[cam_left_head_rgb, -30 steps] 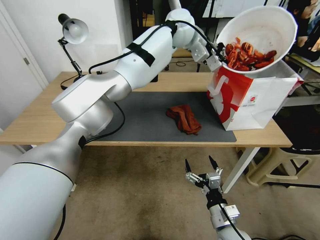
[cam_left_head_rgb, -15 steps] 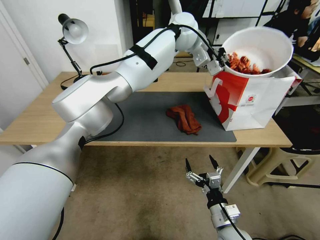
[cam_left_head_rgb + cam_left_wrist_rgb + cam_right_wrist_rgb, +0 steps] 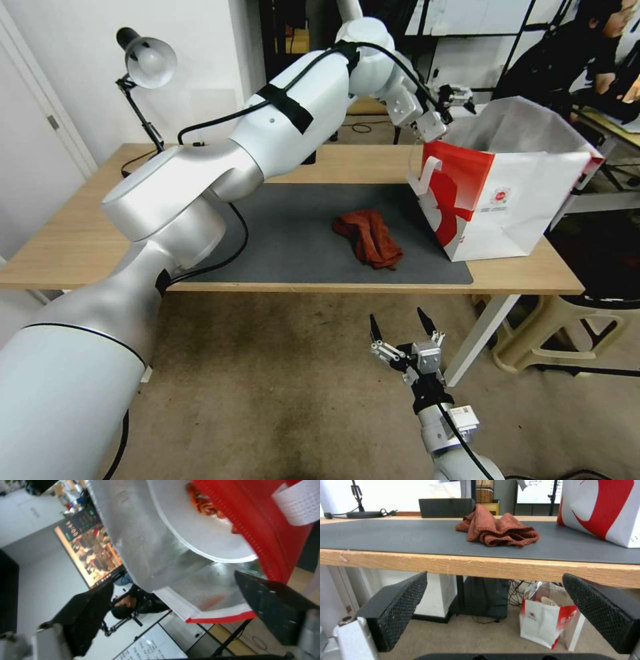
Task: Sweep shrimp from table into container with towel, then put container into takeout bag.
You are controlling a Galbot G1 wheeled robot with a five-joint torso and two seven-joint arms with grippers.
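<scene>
The takeout bag (image 3: 507, 193), white with a red panel, stands open on the right end of the table (image 3: 80, 240). In the left wrist view the white container (image 3: 200, 535) sits down inside the bag (image 3: 266, 530), with red-orange shrimp (image 3: 201, 501) in it. My left gripper (image 3: 457, 93) hovers open just above the bag's left rim, its fingers apart and holding nothing (image 3: 173, 580). The rust-red towel (image 3: 369, 238) lies crumpled on the grey mat (image 3: 300, 227). Below the table's front edge my right gripper (image 3: 399, 327) stands open and empty (image 3: 493, 576), facing the towel (image 3: 496, 531) and the bag (image 3: 603, 510).
A desk lamp (image 3: 143, 63) stands at the table's back left. A black box (image 3: 446, 507) sits behind the towel. Another small bag (image 3: 546, 622) rests on the floor under the table. A beige stool (image 3: 567, 333) stands right of the table leg.
The container with the shrimp went down from above the bag's mouth into the bag. My left gripper let go of it and now hangs open above the rim. The right arm held still.
</scene>
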